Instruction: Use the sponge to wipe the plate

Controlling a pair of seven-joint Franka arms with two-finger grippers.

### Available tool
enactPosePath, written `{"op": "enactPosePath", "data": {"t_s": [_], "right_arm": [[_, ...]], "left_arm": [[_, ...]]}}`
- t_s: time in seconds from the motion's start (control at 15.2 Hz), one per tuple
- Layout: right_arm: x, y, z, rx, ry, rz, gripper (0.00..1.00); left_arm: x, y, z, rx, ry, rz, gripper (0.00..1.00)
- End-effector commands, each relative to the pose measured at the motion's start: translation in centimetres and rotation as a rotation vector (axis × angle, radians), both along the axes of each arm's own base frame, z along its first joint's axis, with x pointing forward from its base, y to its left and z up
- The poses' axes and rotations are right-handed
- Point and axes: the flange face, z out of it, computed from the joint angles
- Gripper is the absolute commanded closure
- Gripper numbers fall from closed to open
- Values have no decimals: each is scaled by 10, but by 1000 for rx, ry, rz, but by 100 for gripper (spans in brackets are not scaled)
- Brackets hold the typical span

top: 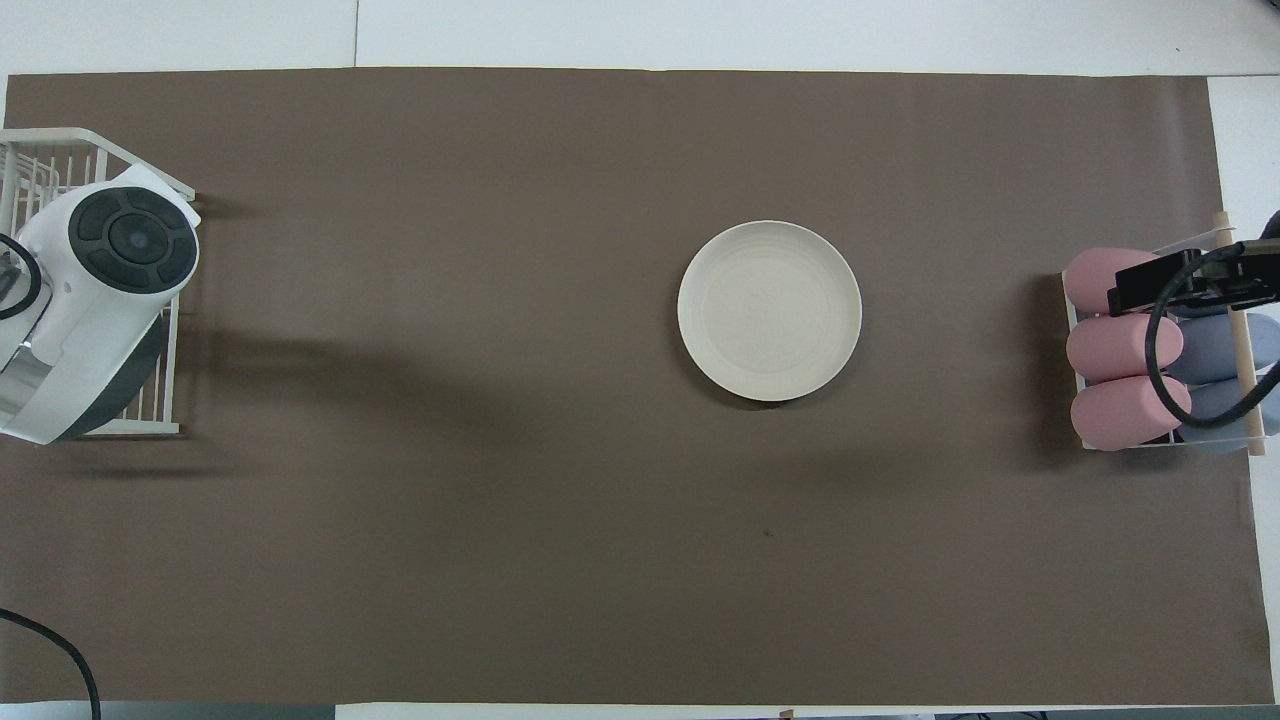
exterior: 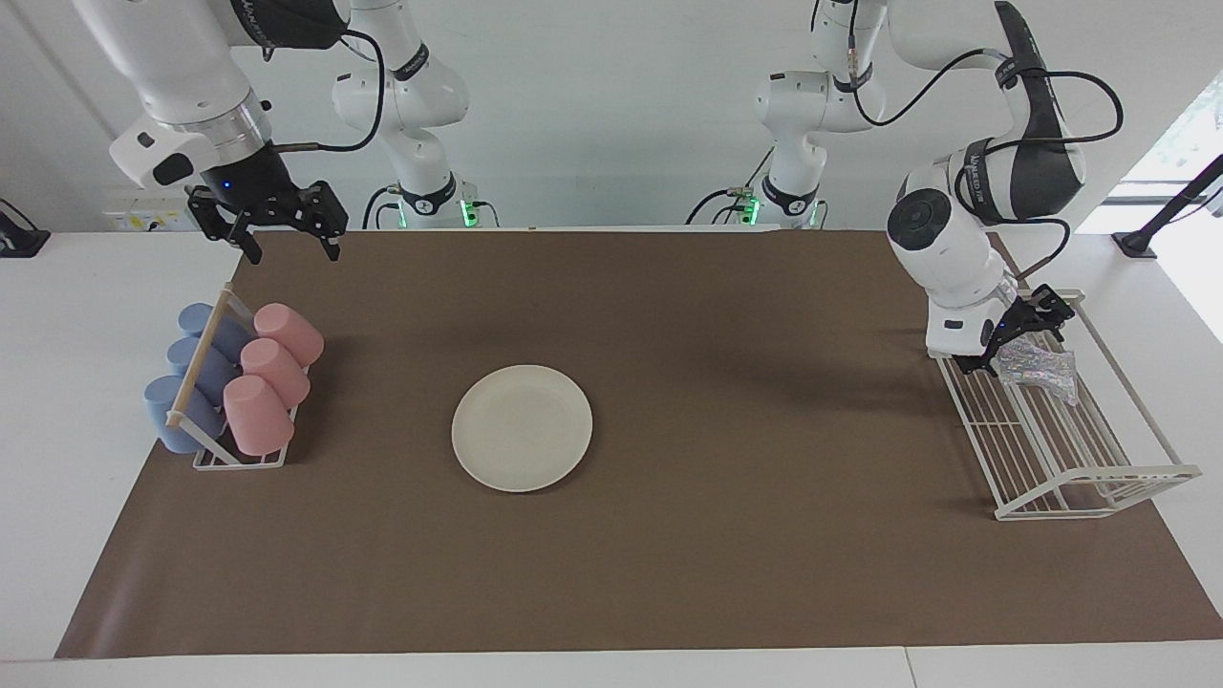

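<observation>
The cream-white plate [exterior: 522,428] lies flat on the brown mat in the middle of the table, and also shows in the overhead view [top: 769,310]. My left gripper [exterior: 1024,330] hangs over the white wire rack [exterior: 1089,478] at the left arm's end, open above the silvery sponge [exterior: 1040,368], which lies on the rack's wires. In the overhead view the left arm's wrist [top: 110,270] hides the gripper and the sponge. My right gripper [exterior: 293,250] is open and empty, held in the air over the mat's edge near the cup rack.
A rack of pink and blue cups [exterior: 229,382] lying on their sides stands at the right arm's end, also in the overhead view [top: 1130,350]. The brown mat [exterior: 726,554] covers most of the table.
</observation>
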Motion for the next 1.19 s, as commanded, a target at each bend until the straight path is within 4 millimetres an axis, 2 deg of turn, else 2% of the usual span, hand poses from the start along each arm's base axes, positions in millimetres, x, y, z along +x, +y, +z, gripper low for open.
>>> {"op": "enactPosePath", "data": {"t_s": [0.0,0.2,0.33,0.53,0.79,0.99,1.12], "right_arm": [[1,0,2,-7,0,-16,0],[1,0,2,-7,0,-16,0],[1,-1,2,-7,0,-17,0],[1,-1,2,-7,0,-17,0],[1,0,2,-7,0,-16,0],[1,0,2,-7,2,-16,0],[1,0,2,-7,2,-16,0]], "left_arm": [[10,-4,24,-111,-31,38,0],[12,-3,58,-297,1,59,0],[8,8,86,-441,40,91,0],[-12,5,134,-617,92,122,0],[-39,-6,178,-775,178,168,0],[-62,-16,188,-832,248,144,0],[-71,-23,178,-842,315,47,0]]}}
